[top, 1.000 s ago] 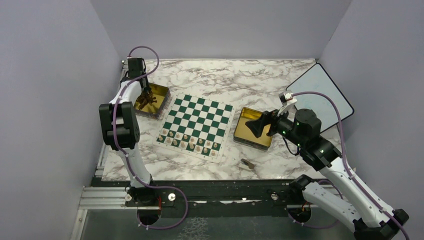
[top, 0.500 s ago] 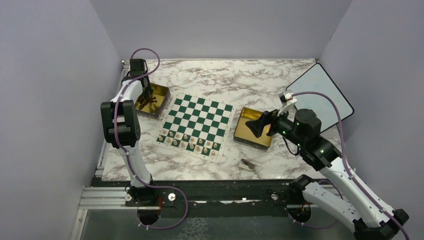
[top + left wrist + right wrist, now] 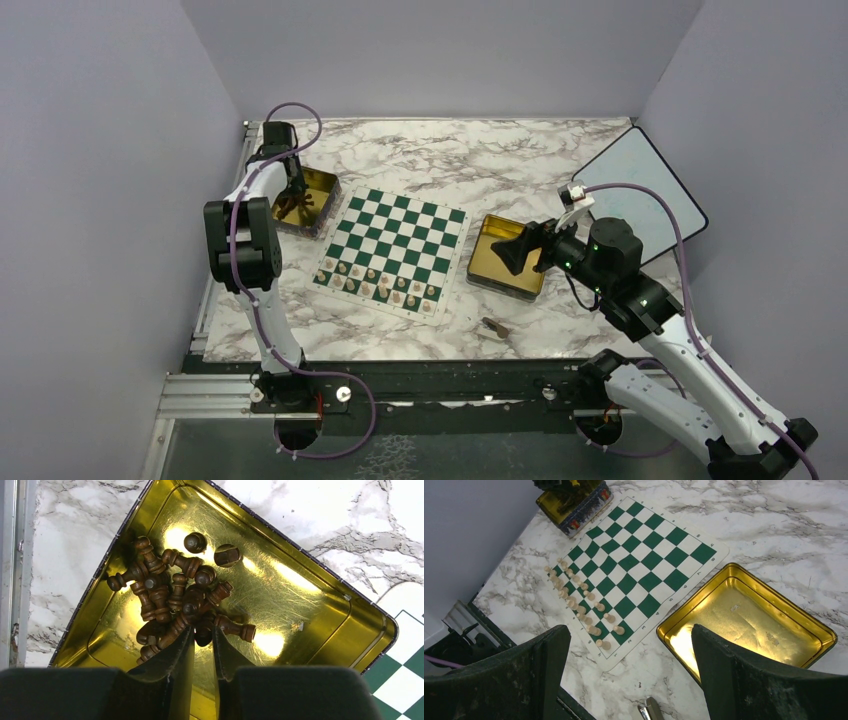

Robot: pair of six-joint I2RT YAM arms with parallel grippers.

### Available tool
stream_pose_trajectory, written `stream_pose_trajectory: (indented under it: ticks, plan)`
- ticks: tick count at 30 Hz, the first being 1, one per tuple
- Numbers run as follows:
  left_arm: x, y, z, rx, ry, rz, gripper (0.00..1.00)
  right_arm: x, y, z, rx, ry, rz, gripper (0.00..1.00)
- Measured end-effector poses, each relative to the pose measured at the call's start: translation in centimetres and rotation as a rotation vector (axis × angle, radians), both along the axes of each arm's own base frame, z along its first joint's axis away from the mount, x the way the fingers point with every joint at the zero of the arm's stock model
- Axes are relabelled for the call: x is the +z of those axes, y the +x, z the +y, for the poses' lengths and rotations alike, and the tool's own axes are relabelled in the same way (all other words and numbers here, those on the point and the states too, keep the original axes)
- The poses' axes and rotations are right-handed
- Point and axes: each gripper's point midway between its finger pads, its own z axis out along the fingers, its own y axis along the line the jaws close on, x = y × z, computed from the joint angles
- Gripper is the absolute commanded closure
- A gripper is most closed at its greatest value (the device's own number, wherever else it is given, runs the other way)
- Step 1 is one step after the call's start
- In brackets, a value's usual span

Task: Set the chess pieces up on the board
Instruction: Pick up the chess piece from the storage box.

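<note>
The green-and-white board [image 3: 400,225] [image 3: 644,555] lies mid-table. Pale beige chess pieces [image 3: 385,285] [image 3: 581,597] fill its two nearest rows. Dark brown chess pieces [image 3: 290,203] [image 3: 175,595] lie heaped in a gold tin [image 3: 322,190] [image 3: 300,595] left of the board. My left gripper [image 3: 292,195] [image 3: 202,630] reaches down into that heap, its jaws narrowed onto one dark brown piece [image 3: 203,638] at their tips. My right gripper [image 3: 512,255] [image 3: 628,630] hangs open and holds nothing, above a second gold tin.
That second gold tin [image 3: 500,280] [image 3: 754,615], right of the board, holds nothing. A small brownish object [image 3: 494,326] [image 3: 651,711] lies on the marble near the front edge. A black-rimmed white tablet [image 3: 645,195] leans at the far right. Grey walls close in on three sides.
My left arm has moved slightly lower into its tin and its jaws have narrowed around a dark piece. The right arm has not moved.
</note>
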Motion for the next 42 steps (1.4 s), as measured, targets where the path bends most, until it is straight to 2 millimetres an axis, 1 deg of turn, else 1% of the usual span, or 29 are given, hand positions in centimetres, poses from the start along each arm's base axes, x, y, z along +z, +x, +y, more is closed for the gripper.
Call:
stream_pose_trajectory:
  ticks: [5, 13, 18, 22, 24, 27, 29, 31, 32, 34, 37, 40, 42]
  plan:
    - [0.1, 0.0, 0.0, -0.001, 0.0, 0.0, 1.0, 0.0, 0.0, 0.0, -0.002, 0.0, 0.0, 0.04]
    - [1.1, 0.4, -0.1, -0.006, -0.008, -0.009, 1.0, -0.2, 0.1, 0.0, -0.015, 0.016, 0.022, 0.05]
    - [3.2, 0.6, -0.4, -0.006, -0.021, -0.038, 1.0, -0.5, 0.4, 0.0, -0.041, 0.034, 0.057, 0.06]
    - [5.5, 0.3, -0.7, -0.006, -0.036, -0.073, 1.0, -1.6, 0.9, 0.0, -0.074, 0.033, 0.106, 0.09]
    - [6.7, 0.3, -1.1, -0.011, -0.055, -0.098, 1.0, -2.3, 1.2, 0.1, -0.089, 0.028, 0.14, 0.13]
    - [7.9, 0.1, -1.9, -0.025, -0.092, -0.118, 1.0, -3.0, 1.6, 0.3, -0.103, 0.025, 0.177, 0.23]
    - [8.9, -0.1, -2.9, -0.047, -0.14, -0.138, 1.0, -3.1, 1.9, 0.7, -0.104, 0.034, 0.197, 0.31]
    - [9.7, -0.5, -4.0, -0.075, -0.193, -0.157, 1.0, -2.7, 2.1, 1.3, -0.089, 0.054, 0.202, 0.44]
    - [10.0, -0.8, -4.7, -0.091, -0.217, -0.162, 1.0, -2.4, 2.3, 1.7, -0.078, 0.068, 0.203, 0.5]
    - [10.7, -1.7, -6.0, -0.12, -0.268, -0.169, 1.0, -1.8, 2.7, 2.7, -0.054, 0.106, 0.204, 0.58]
    - [11.3, -3.4, -8.2, -0.163, -0.333, -0.178, 1.0, -1.5, 3.6, 4.2, -0.024, 0.146, 0.217, 0.64]
    - [11.8, -5.5, -11.3, -0.228, -0.397, -0.182, 1.0, -1.7, 4.8, 6.0, 0.007, 0.172, 0.25, 0.65]
    - [12.2, -6.9, -13.7, -0.286, -0.436, -0.189, 1.0, -1.9, 5.8, 7.1, 0.024, 0.183, 0.274, 0.64]
